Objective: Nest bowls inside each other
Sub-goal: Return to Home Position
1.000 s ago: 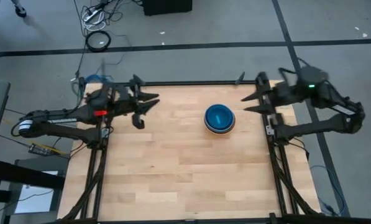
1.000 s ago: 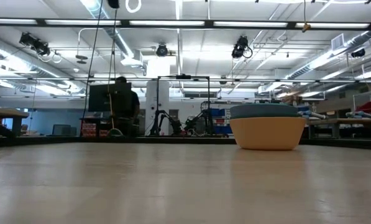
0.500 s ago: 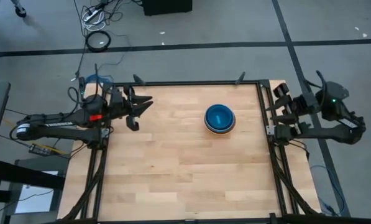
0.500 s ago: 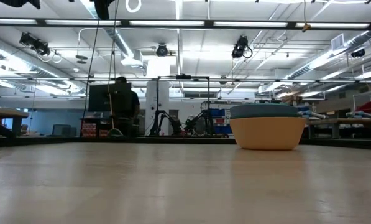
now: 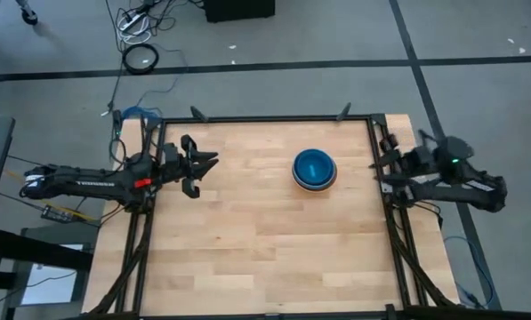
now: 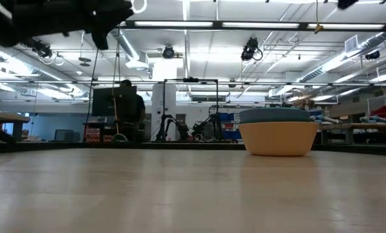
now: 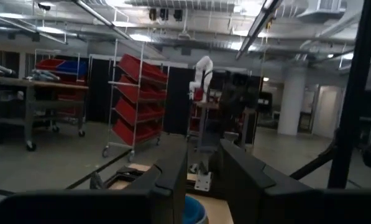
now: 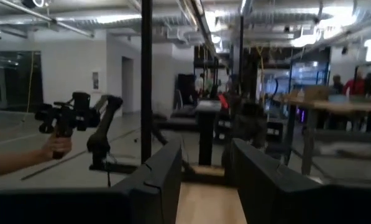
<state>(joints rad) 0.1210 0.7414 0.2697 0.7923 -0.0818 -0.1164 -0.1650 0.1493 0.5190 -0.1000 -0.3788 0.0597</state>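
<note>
The bowls (image 5: 314, 169) stand nested in one stack on the wooden table (image 5: 265, 240), right of its middle toward the far edge. From above the inner bowl is blue; in the low view the outer bowl (image 6: 278, 137) is orange with a teal rim above it. The blue rim (image 7: 194, 211) shows between my left fingers. My left gripper (image 5: 207, 167) hovers open at the table's left edge, pointing toward the stack. My right gripper (image 5: 377, 172) hovers open at the right edge, also pointing toward the stack. Neither touches anything.
A black frame rail (image 5: 265, 118) runs around the table, with upright posts at the sides. Bare wood lies between the stack and the near edge. A person's hand (image 8: 54, 146) holds a device beyond the table; another person (image 6: 129, 107) stands far back in the room.
Both arms have sunk and drawn back. My left gripper has gone toward the table's left edge and down. My right gripper has swung back to the right edge and dropped lower. The stack of bowls has kept still.
</note>
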